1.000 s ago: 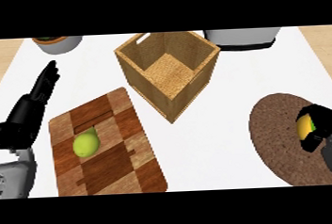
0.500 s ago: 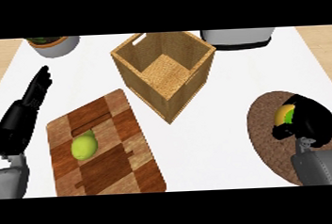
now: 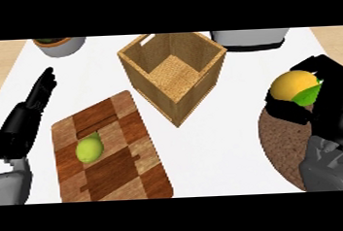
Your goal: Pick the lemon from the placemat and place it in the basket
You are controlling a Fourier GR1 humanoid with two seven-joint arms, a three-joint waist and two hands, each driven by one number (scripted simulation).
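While my right hand (image 3: 332, 105) curls round the lemon (image 3: 293, 84), held above the round brown placemat (image 3: 279, 142) and well right of the wooden basket (image 3: 174, 73), my left hand (image 3: 27, 119) rests open beside a cutting board (image 3: 108, 149) carrying a green fruit (image 3: 90, 149).

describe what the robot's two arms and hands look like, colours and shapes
Both hands are black and jointed, with blocky, segmented fingers: the left hand at the left edge, the right hand at the right. Each sits on a grey, faceted forearm with a hard shell. No cables, markings or sleeves show.
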